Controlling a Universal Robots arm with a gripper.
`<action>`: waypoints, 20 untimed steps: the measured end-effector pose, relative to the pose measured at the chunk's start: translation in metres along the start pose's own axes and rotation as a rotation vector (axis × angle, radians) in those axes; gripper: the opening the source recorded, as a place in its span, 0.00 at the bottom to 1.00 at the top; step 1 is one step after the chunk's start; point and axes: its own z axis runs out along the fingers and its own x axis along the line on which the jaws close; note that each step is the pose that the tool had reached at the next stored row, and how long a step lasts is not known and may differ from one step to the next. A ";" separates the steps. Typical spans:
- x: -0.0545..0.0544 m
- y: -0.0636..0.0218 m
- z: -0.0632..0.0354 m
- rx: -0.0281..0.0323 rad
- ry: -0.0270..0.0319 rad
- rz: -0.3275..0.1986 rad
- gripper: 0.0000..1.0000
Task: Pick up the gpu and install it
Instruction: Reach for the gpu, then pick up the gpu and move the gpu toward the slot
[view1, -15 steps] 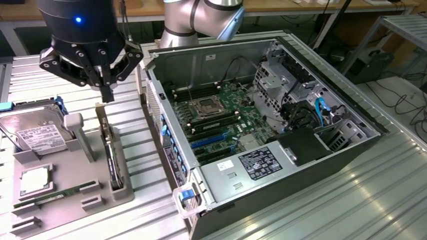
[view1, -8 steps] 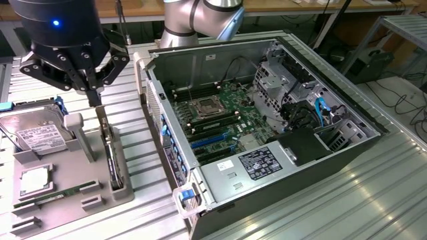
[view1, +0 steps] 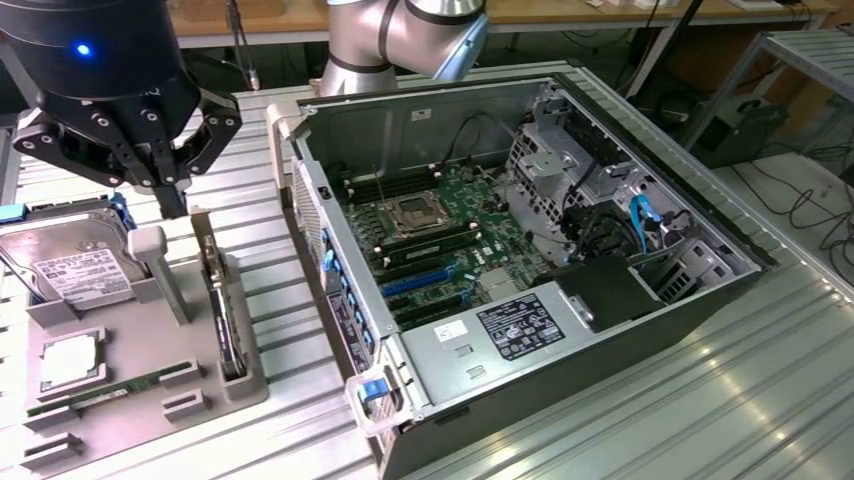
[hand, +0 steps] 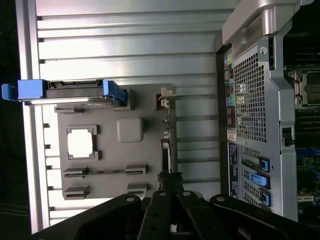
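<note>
The gpu (view1: 218, 300) is a thin dark card standing edge-on in a slot of the grey holder tray (view1: 200, 405), at the exterior view's left. In the wrist view the gpu (hand: 166, 150) is a narrow dark strip ending in a pale bracket. My black gripper (view1: 170, 200) hangs just above the far end of the card and the tray. Its fingers (hand: 159, 207) are drawn together with nothing between them. The open computer case (view1: 441, 110) lies beside the tray, with its motherboard (view1: 441, 235) exposed.
The tray also holds a silver hard drive (view1: 67, 265) in blue rails, a square processor (view1: 64, 362) and a slim green memory stick (view1: 114, 392). A pale peg (view1: 150, 255) stands between the drive and the card. Everything rests on a ribbed metal table (view1: 694, 400).
</note>
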 end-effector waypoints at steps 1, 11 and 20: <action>0.000 0.0000 0.0000 0.0000 0.0000 0.000 0.11; 0.000 0.0000 0.0000 0.0001 0.0001 0.000 0.11; 0.000 0.0000 0.0000 0.0000 0.0000 0.000 0.42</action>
